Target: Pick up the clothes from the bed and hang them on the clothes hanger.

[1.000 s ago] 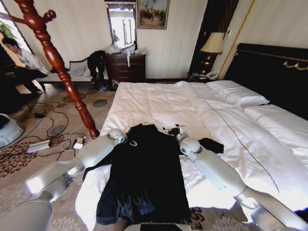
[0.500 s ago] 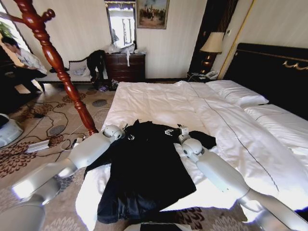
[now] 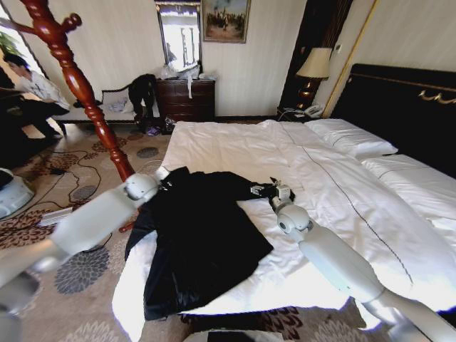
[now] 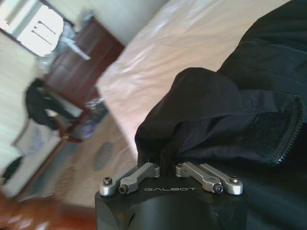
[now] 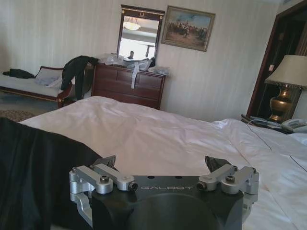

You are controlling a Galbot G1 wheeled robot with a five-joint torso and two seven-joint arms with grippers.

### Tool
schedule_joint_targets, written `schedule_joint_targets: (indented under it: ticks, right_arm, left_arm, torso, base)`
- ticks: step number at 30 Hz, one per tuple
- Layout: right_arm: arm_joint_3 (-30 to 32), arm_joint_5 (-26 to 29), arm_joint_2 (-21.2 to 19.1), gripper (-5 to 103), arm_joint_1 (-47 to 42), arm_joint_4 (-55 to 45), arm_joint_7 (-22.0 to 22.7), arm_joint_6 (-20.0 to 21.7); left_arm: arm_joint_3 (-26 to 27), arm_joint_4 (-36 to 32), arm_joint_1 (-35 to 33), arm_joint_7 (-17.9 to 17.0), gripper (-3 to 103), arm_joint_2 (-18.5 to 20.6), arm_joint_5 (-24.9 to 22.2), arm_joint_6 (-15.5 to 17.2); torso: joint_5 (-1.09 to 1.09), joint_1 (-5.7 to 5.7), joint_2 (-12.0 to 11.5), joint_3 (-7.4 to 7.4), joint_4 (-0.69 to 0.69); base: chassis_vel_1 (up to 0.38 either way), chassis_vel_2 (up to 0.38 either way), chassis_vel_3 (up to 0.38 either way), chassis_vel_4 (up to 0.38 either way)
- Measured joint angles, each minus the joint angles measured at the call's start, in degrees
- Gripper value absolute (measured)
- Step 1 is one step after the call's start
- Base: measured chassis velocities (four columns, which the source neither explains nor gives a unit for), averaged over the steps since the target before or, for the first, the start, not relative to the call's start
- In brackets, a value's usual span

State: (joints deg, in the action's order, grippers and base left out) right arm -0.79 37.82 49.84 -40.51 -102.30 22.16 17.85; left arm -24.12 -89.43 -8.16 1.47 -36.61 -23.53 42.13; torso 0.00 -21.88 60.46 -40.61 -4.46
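The black clothes point(image 3: 203, 235) lie spread across the near left part of the bed point(image 3: 235, 142), partly hanging over its near left edge. My left gripper point(image 3: 162, 177) is at the garment's far left corner, by the bed's left side. In the left wrist view this left gripper point(image 4: 163, 160) is shut on a bunched fold of the clothes point(image 4: 216, 110). My right gripper point(image 3: 276, 189) hovers at the garment's far right end. In the right wrist view the right gripper point(image 5: 161, 163) stands open over the white duvet, the clothes point(image 5: 33, 167) beside it. The red-brown clothes hanger point(image 3: 78, 85) stands left of the bed.
Pillows point(image 3: 353, 139) and a black headboard point(image 3: 406, 107) lie to the right. A dresser with mirror point(image 3: 185, 100), a bench with dark cloth point(image 3: 135, 92) and a lamp point(image 3: 313, 68) line the far wall. Cables point(image 3: 71, 192) cross the carpet on the left.
My left gripper has swung left and away with the garment's corner, pulling the clothes left across the bed. The right gripper has drifted a little to the right.
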Motion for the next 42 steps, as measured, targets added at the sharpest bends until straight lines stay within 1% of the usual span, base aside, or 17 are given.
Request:
schedule_joint_targets:
  ticks: [7,9,10,11,12,14,15,17,20,21,25,27,31,32,36,40,42]
  right_arm:
    - [0.8,-0.1,-0.9,100,-2.7,-2.0,0.2,0.0]
    - [0.9,0.0,-0.8,100,-3.4,-2.2,0.4,0.2]
    - [0.9,-0.2,-0.7,100,-3.9,-2.2,0.4,0.2]
    - [0.9,-0.2,-0.7,100,-3.9,-2.2,0.4,0.2]
    - [0.9,-0.6,-0.8,100,-4.6,-2.2,0.5,0.3]
    - [0.7,-1.6,-1.4,100,-6.2,-2.1,0.5,0.3]
    - [0.7,-1.6,-1.4,100,-6.2,-2.1,0.5,0.3]
    - [0.4,-2.1,-2.3,100,-7.2,-2.2,0.6,0.3]
    - [-0.5,-2.4,-3.3,100,-7.7,-2.2,0.9,0.5]
    - [-0.5,-2.4,-3.3,100,-7.7,-2.2,0.9,0.5]
    - [-2.2,-2.2,-3.4,100,-6.6,-2.1,1.7,1.2]
    - [-2.6,-2.1,-3.2,100,-6.3,-2.0,1.9,1.4]
    - [-4.2,-2.0,-2.7,100,-5.5,-1.4,2.6,1.9]
    - [-4.2,-2.0,-2.7,100,-5.5,-1.4,2.6,1.9]
    - [-4.6,-1.9,-2.5,100,-5.7,-1.2,3.1,2.1]
    - [-3.7,-1.9,-3.1,100,-7.3,-1.5,3.7,2.3]
    - [-3.4,-1.9,-3.4,100,-7.7,-1.6,3.7,2.3]
  left_arm:
    - [2.5,-3.2,-0.6,0.3,7,4.9,3.4,0.0]
    - [4.0,-4.0,-2.6,0.1,7,5.4,2.3,0.0]
    - [6.0,-4.3,-4.9,-0.7,7,5.0,0.6,0.0]
    - [6.0,-4.3,-4.9,-0.7,7,5.0,0.6,0.0]
    - [8.2,-4.4,-7.7,-2.0,7,3.9,-1.8,0.0]
    - [12.7,-4.7,-13.8,-5.4,7,1.7,-6.3,0.0]
    - [12.7,-4.7,-13.8,-5.4,7,1.7,-6.3,0.0]
    - [18.0,-5.1,-20.7,-7.8,7,-0.1,-9.2,0.0]
    - [23.9,-5.8,-29.4,-10.7,7,-1.8,-12.2,-0.3]
    - [23.9,-5.8,-29.4,-10.7,7,-1.8,-12.2,-0.3]
    - [28.1,-5.8,-36.2,-14.2,6,-3.4,-15.2,-0.1]
    - [28.7,-5.4,-36.9,-15.2,6,-4.2,-16.1,-0.1]
    - [29.1,-3.7,-36.4,-18.0,6,-8.6,-20.6,0.0]
    - [29.1,-3.7,-36.4,-18.0,6,-8.6,-20.6,0.0]
    - [27.8,-2.9,-34.1,-18.0,6,-12.2,-21.6,-0.4]
    - [27.7,0.8,-30.5,-17.7,6,-17.1,-21.6,-0.9]
    - [27.9,2.0,-29.8,-17.6,6,-18.1,-21.6,-1.2]
  torso:
    - [0.02,0.00,0.0,0.00,0.00]
    - [0.02,0.01,0.0,0.01,0.01]
    - [0.02,0.01,0.0,0.00,0.01]
    - [0.02,0.01,0.0,0.00,0.01]
    - [0.00,0.01,0.0,0.00,0.02]
    - [0.01,0.00,0.0,0.00,-0.05]
    - [0.01,0.00,0.0,0.00,-0.05]
    - [0.00,0.01,0.0,0.01,-0.05]
    - [0.00,0.02,0.0,0.01,0.02]
    - [0.00,0.02,0.0,0.01,0.02]
    - [-0.01,0.01,0.0,0.00,0.02]
    - [0.01,0.01,0.0,0.00,0.02]
    - [0.02,0.00,0.0,-0.01,0.01]
    - [0.02,0.00,0.0,-0.01,0.01]
    - [0.00,0.00,0.0,-0.01,-0.02]
    - [0.01,0.00,0.0,-0.01,-0.01]
    - [0.01,0.00,0.0,-0.01,-0.02]
  base:
    - [0.000,0.000,0.000,0.000]
    - [0.000,0.000,0.000,0.000]
    - [0.000,0.000,0.000,0.000]
    - [0.000,0.000,0.000,0.000]
    - [0.000,0.000,0.000,0.000]
    - [0.000,0.000,0.000,0.000]
    - [0.000,0.000,0.000,0.000]
    - [0.000,0.000,0.000,0.000]
    - [0.000,0.000,0.000,0.000]
    - [0.000,0.000,0.000,0.000]
    - [0.000,0.000,0.000,0.000]
    - [0.000,0.000,0.000,0.000]
    - [0.000,0.000,0.000,0.000]
    - [0.000,0.000,0.000,0.000]
    - [0.000,0.000,0.000,0.000]
    - [0.000,0.000,0.000,0.000]
    - [0.000,0.000,0.000,0.000]
